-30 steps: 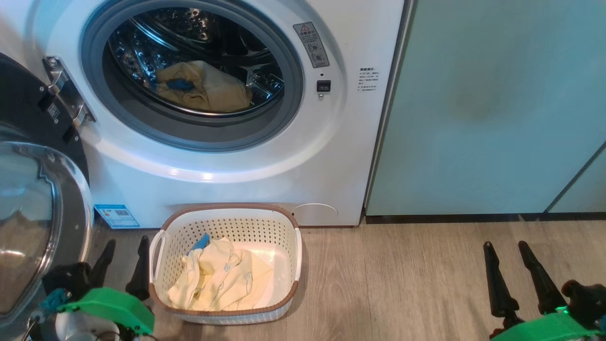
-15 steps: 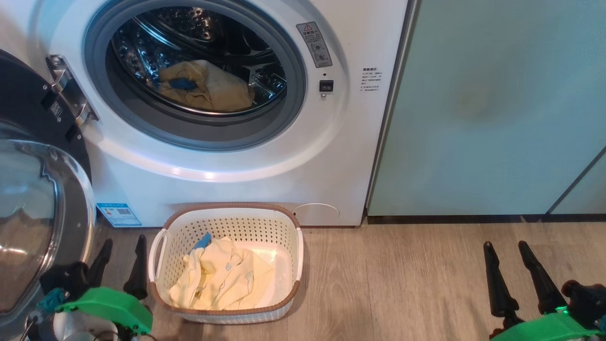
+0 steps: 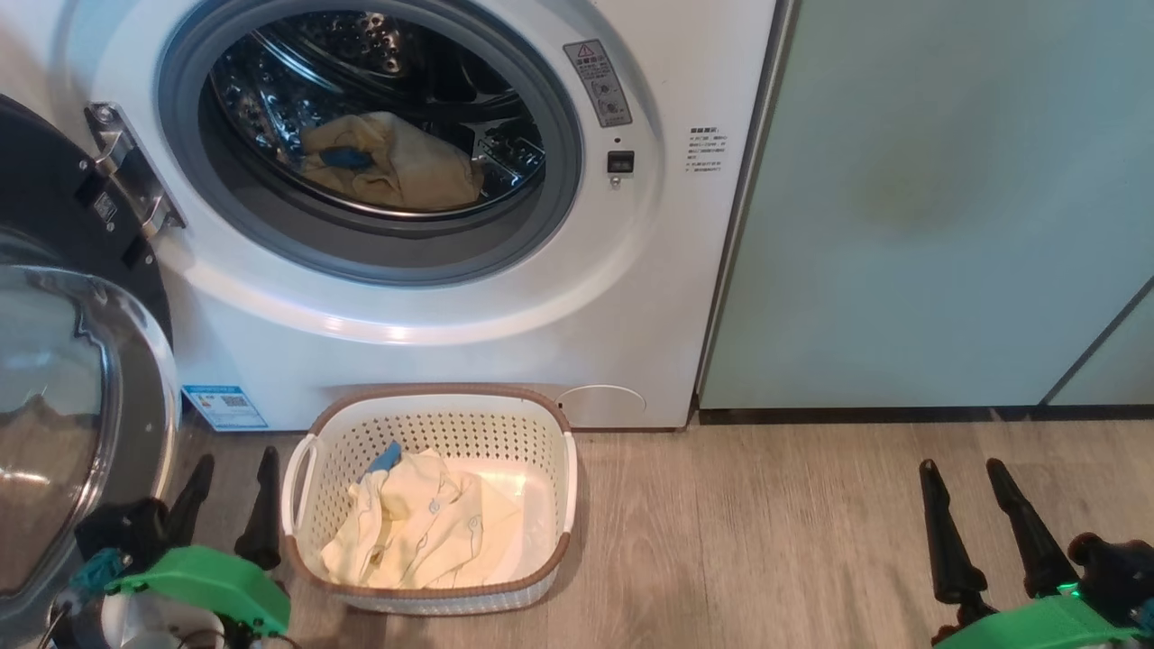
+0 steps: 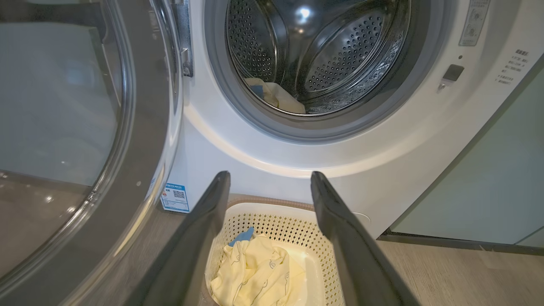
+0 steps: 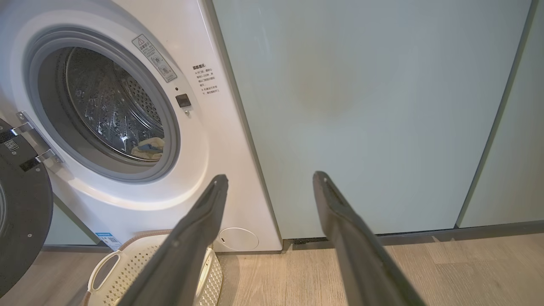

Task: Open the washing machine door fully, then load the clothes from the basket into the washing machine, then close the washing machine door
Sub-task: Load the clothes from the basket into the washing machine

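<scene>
**Hovering low with both grippers spread before the open machine**

Just to the left of the left gripper [image 3: 236, 464] stands the washing machine door [image 3: 63, 361]. It is swung open, with its clear glass bowl bulging outward and its metal hinge [image 3: 126, 176] up ahead of the fingers. The left gripper's two dark fingers are parted and hold nothing. A small blue label [image 3: 223, 407] sits on the front of the washing machine [image 3: 505, 333], straight ahead of them.

Immediately to this gripper's right is the basket [image 3: 433, 394], resting on the wood floor [image 3: 766, 541] at the machine's foot. The nearer finger does not touch its white handle. In the basket lie the clothes [image 3: 424, 532], a crumpled pale yellow garment with little printed figures and a blue patch, bunched toward the side nearest the left gripper.

Ahead of and above the basket gapes the steel drum [image 3: 297, 72], with a second yellow garment [image 3: 397, 171] lying at its bottom.

Well off to the right of the basket, the right gripper [image 3: 960, 469] hovers over bare floor, its fingers likewise spread and empty. The pale green cabinet [image 3: 938, 225] lies ahead of it, and the machine is ahead to its left
</scene>
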